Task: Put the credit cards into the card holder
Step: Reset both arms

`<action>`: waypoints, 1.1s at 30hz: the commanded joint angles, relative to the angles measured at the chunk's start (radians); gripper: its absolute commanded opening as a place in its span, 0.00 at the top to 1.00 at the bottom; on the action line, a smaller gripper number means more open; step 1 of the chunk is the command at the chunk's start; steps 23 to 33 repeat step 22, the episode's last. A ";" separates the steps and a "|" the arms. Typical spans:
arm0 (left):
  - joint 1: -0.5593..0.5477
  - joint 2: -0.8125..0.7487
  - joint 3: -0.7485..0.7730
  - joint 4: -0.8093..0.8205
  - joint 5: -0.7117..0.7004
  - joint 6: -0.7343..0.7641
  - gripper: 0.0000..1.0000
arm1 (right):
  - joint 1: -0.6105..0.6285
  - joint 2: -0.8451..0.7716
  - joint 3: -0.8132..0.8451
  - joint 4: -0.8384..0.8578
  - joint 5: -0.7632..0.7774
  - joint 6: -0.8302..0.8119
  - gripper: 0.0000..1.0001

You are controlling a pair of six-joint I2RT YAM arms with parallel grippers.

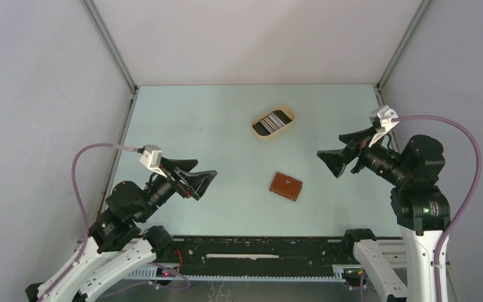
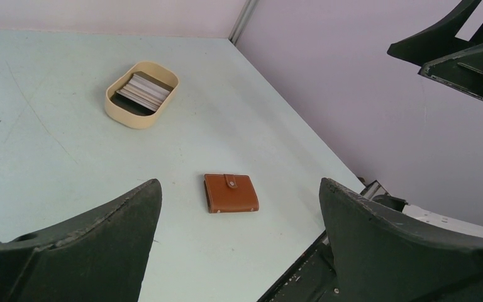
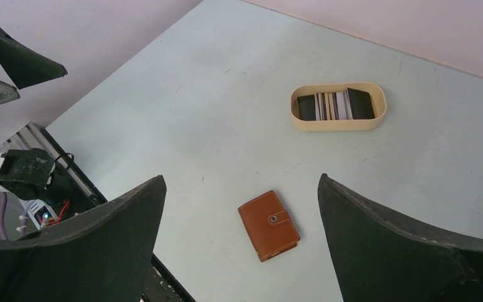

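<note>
The card holder [image 1: 285, 186] is a reddish-brown leather wallet lying folded shut on the pale table, tab snapped, between the two arms. It also shows in both wrist views [image 2: 231, 193] [image 3: 268, 224]. The credit cards [image 1: 273, 121], black, grey and white, stand packed on edge in a beige oval tray [image 1: 255, 128] farther back. My left gripper [image 1: 204, 168] hovers open to the left of the card holder, nothing between its fingers [image 2: 239, 182]. My right gripper [image 1: 330, 146] hovers open to the right of it, also holding nothing [image 3: 241, 179].
Grey walls close in the table on the left, back and right. The black base rail [image 1: 258, 248] runs along the near edge. The tray with the cards [image 2: 143, 91] [image 3: 333, 105] stands well behind the card holder.
</note>
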 commanded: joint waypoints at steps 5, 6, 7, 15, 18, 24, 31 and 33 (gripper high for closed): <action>0.001 -0.003 -0.021 0.044 -0.001 0.022 0.00 | -0.015 -0.002 -0.002 0.030 -0.017 0.015 0.00; 0.000 -0.004 -0.021 0.043 0.000 0.022 0.00 | -0.015 -0.002 -0.001 0.030 -0.017 0.015 0.00; 0.001 -0.004 -0.021 0.043 0.001 0.022 0.00 | -0.016 -0.002 -0.001 0.029 -0.017 0.014 0.00; 0.001 0.001 -0.018 0.043 -0.009 0.031 0.00 | -0.017 -0.001 -0.001 0.027 -0.021 0.004 0.00; 0.000 0.012 -0.013 0.043 -0.013 0.037 0.00 | -0.017 0.001 0.000 0.021 -0.025 0.002 0.00; 0.001 0.020 -0.006 0.040 -0.017 0.049 0.00 | -0.018 0.004 -0.001 0.016 -0.019 -0.050 0.00; 0.001 0.020 -0.006 0.040 -0.017 0.049 0.00 | -0.018 0.004 -0.001 0.016 -0.019 -0.050 0.00; 0.001 0.020 -0.006 0.040 -0.017 0.049 0.00 | -0.018 0.004 -0.001 0.016 -0.019 -0.050 0.00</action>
